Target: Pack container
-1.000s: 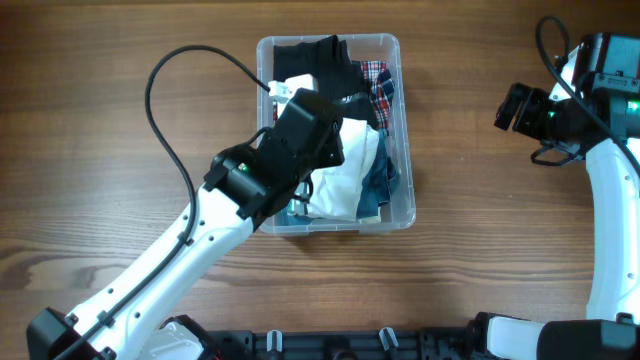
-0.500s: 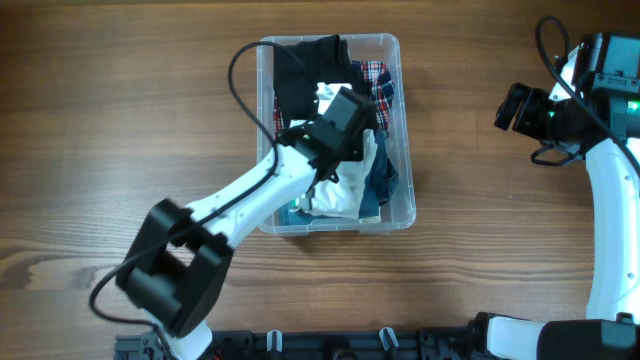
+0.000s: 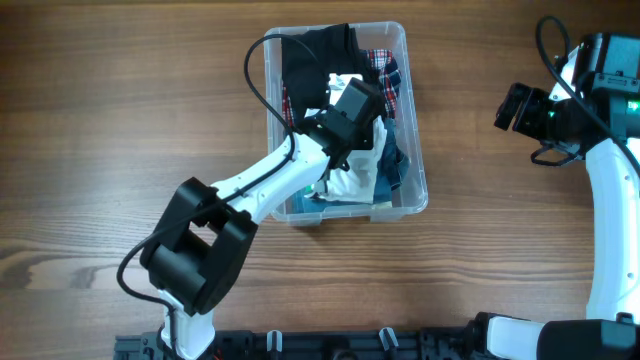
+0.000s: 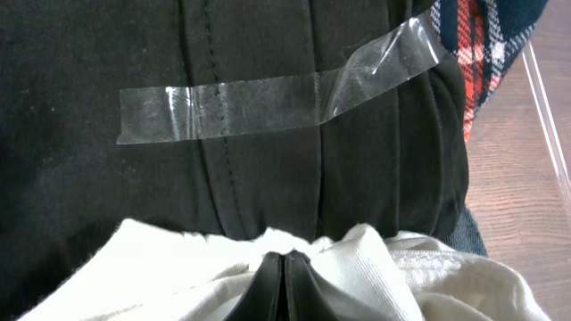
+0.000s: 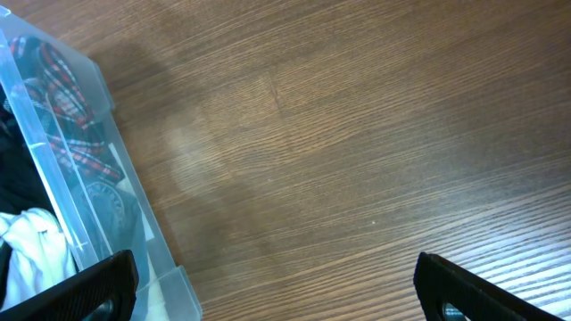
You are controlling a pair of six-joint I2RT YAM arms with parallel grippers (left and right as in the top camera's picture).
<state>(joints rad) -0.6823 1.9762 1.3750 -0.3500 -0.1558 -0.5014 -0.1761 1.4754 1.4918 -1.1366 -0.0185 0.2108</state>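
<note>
Clear plastic container [image 3: 414,120] at far middle of wooden worktop [image 3: 120,100], looks nearly full | left gripper [image 4: 284,267] tips together, pressed into soft white cloth [image 4: 401,276] | right gripper [image 5: 272,290] wide apart, empty | to do: tuck cloth in

All I can see of the room is a wooden table [image 3: 120,120], mid-brown, its grain running long and straight from side to side; towards the near left corner the grain curls into a paler swirl [image 3: 40,272]. A black rail [image 3: 330,343] runs along the near edge; the light is soft and even, leaving a faint sheen on the wood.
</note>
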